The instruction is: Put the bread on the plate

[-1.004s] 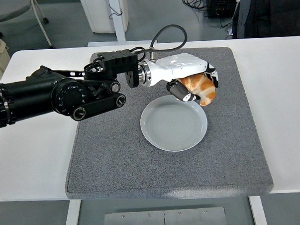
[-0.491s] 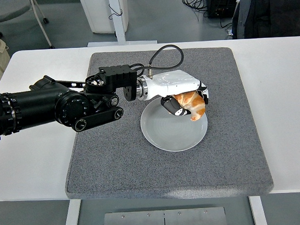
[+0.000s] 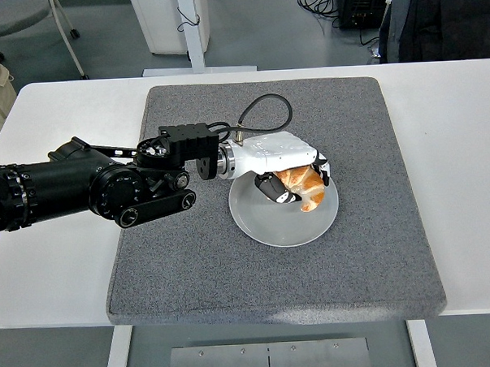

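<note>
White tabletop (image 3: 464, 182) fills most of the view, and a large grey mat (image 3: 192, 267) lies across its middle. Beyond the far edge, a grey floor shows with a white post, a chair leg at the upper left, and dark equipment with cables at the upper right, all cut off by the frame.

On the mat sits a round pale plate (image 3: 263, 227). Its far part is covered by the left hand (image 3: 289, 169), so only the near, left and right portions of the rim show clearly.

The left arm (image 3: 83, 190) enters from the left edge, black and bulky, ending in a white-shelled hand that reaches over the plate. Its fingers (image 3: 271, 189) are curled around the bread (image 3: 302, 187), a golden-brown piece that looks like a croissant. The top of the bread is hidden under the white palm cover, and only its lower end sticks out over the right half of the plate. Whether that end touches the plate surface or hangs just above it cannot be told from this angle. The fingertips on the far side are mostly hidden behind the bread.

A black cable (image 3: 266, 109) loops up from the wrist.
</note>
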Available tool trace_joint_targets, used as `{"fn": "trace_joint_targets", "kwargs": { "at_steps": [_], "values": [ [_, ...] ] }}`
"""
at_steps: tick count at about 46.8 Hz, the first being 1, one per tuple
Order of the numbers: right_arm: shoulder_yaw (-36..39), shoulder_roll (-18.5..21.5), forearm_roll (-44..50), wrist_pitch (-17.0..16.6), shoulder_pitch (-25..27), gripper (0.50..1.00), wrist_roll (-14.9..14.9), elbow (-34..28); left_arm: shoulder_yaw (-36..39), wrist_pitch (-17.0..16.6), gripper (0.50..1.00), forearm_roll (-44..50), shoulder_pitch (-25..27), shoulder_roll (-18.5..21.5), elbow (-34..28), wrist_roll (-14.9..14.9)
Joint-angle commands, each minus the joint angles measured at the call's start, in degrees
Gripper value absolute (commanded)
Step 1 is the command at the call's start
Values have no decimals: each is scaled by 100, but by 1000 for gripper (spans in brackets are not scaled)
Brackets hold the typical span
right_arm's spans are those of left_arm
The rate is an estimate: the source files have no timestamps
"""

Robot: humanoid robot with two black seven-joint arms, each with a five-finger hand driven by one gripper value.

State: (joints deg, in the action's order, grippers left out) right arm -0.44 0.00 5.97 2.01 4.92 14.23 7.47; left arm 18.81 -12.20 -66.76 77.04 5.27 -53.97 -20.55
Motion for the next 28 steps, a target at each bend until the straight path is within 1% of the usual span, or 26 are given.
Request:
{"fn": "trace_joint_targets", "kwargs": {
  "at_steps": [1, 6, 22, 28],
  "values": [
    [0, 0, 1, 1, 0, 1000, 0, 0, 0, -134, 500, -196, -92, -35, 70, -1],
    [0, 0, 1, 1, 0, 1000, 0, 0, 0, -204, 500, -416, -233, -61, 211, -1],
    [0, 0, 1, 1, 0, 1000, 0, 0, -9, -222, 500, -416, -427, -88, 360, -1],
    [0, 0, 1, 1, 0, 1000, 0, 0, -9, -336, 500, -416, -514, -97, 378, -1]
  ]
}}
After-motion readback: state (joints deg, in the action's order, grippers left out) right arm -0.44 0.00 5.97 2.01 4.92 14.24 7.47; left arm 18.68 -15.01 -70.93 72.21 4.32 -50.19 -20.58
